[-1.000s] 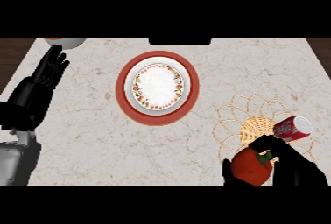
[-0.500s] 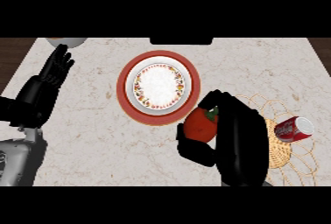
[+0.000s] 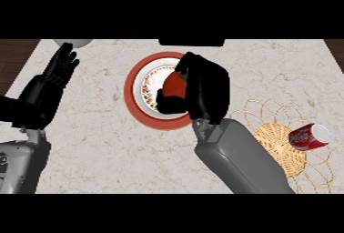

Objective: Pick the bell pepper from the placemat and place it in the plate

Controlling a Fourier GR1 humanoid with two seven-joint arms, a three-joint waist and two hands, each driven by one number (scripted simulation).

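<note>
A red bell pepper (image 3: pixel 176 84) is held over the plate (image 3: pixel 138 93), which has a red rim and a white, patterned centre. My right hand (image 3: pixel 205 88) is curled round the pepper from the right and hides most of it. Whether the pepper touches the plate cannot be seen. The woven straw placemat (image 3: pixel 285 141) lies at the right. My left hand (image 3: pixel 47 86) rests open at the left edge, fingers up.
A red soda can (image 3: pixel 309 136) stands upright on the placemat. A white round object (image 3: pixel 73 42) shows at the top left, and a dark object (image 3: pixel 191 42) at the top edge. The counter is pale marble.
My right hand has carried the bell pepper from the placemat leftward and away from me, to above the plate. The left hand has stayed still.
</note>
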